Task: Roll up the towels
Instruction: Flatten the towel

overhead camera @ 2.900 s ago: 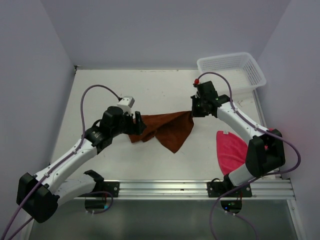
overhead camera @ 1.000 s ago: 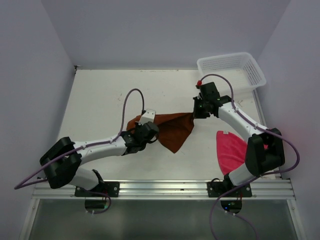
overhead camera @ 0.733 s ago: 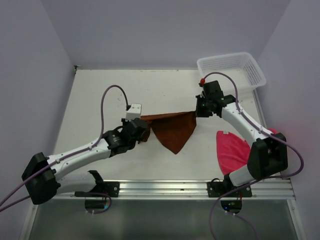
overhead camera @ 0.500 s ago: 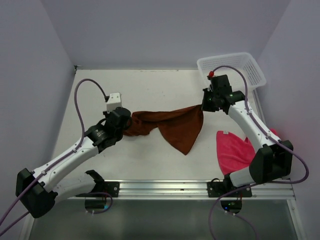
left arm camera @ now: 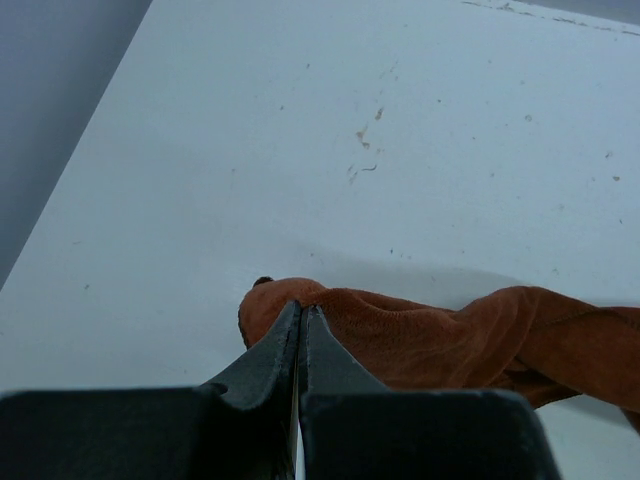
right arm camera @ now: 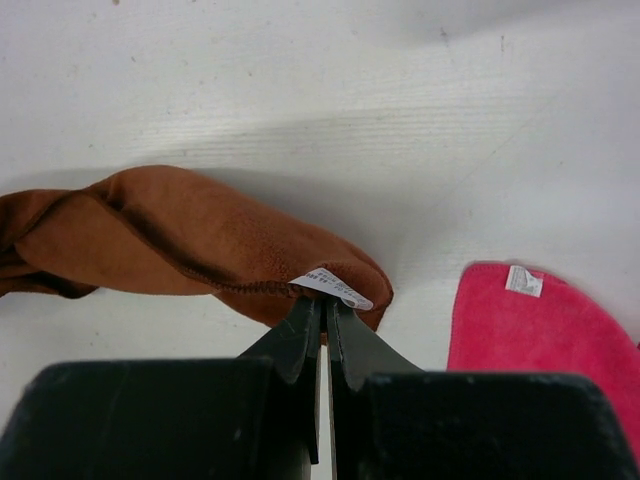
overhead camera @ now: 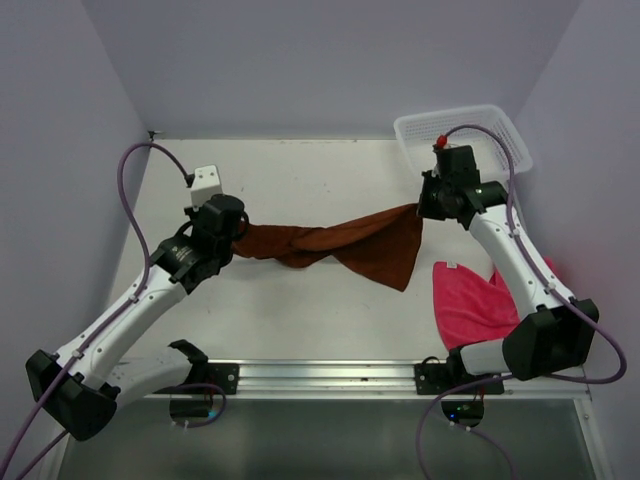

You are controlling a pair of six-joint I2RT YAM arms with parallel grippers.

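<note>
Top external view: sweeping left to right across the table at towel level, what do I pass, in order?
left gripper → rust-brown towel, strung between both shut grippers → right gripper → pink towel

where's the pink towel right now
In the top view the pink towel lies at the right front of the table, partly under the right arm, just right of the brown towel and its drooping corner.
</note>
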